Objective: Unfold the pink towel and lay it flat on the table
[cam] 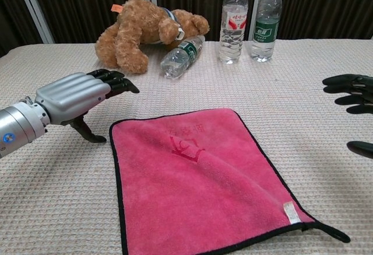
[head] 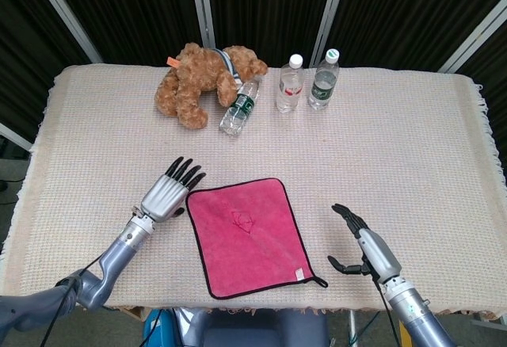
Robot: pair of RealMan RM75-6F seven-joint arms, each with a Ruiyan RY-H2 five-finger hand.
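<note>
The pink towel [head: 252, 233] with a black hem lies spread out on the woven tablecloth, seen large in the chest view [cam: 198, 179], with a small white tag near its right front corner. My left hand [head: 168, 191] hovers just left of the towel's far left corner, fingers stretched out and apart, holding nothing [cam: 78, 95]. My right hand [head: 363, 244] hovers to the right of the towel, fingers spread and empty; only its fingertips [cam: 349, 86] show at the chest view's right edge.
A brown teddy bear [head: 202, 78] lies at the back of the table with a toppled water bottle [head: 240, 106] beside it. Two upright water bottles [head: 290, 83] [head: 323, 78] stand to its right. The tablecloth [head: 412, 141] has fringed edges.
</note>
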